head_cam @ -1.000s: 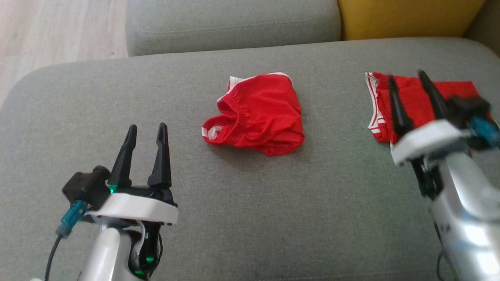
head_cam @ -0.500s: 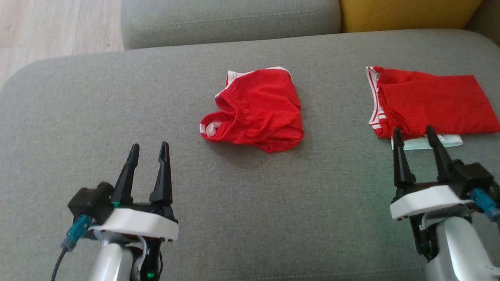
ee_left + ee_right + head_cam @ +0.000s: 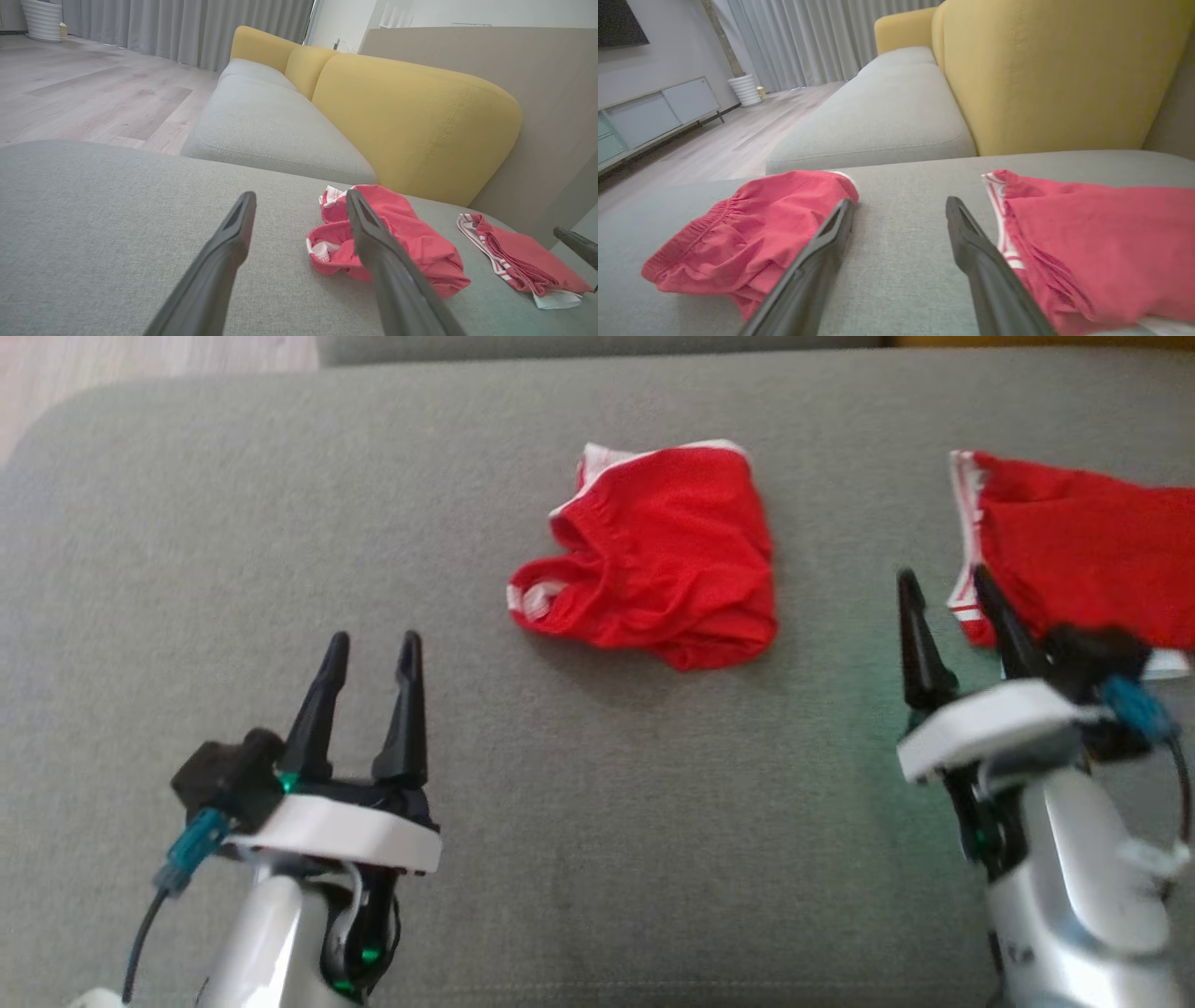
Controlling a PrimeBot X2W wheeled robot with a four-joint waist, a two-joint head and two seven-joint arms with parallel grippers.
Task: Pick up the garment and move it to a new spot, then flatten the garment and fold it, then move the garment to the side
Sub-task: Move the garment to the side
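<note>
Right end effector (image 3: 941,581) is drifting left to the jersey's (image 3: 1083,551) striped edge; I'm seeing it and the left end effector (image 3: 372,649) spread wide, empty.

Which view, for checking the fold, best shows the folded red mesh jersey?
Left wrist view: the folded red mesh jersey lies whole there, tag included, though small. The head view cuts it at the right edge, the right gripper overlapping a corner. The right wrist view shows it large but cropped.
</note>
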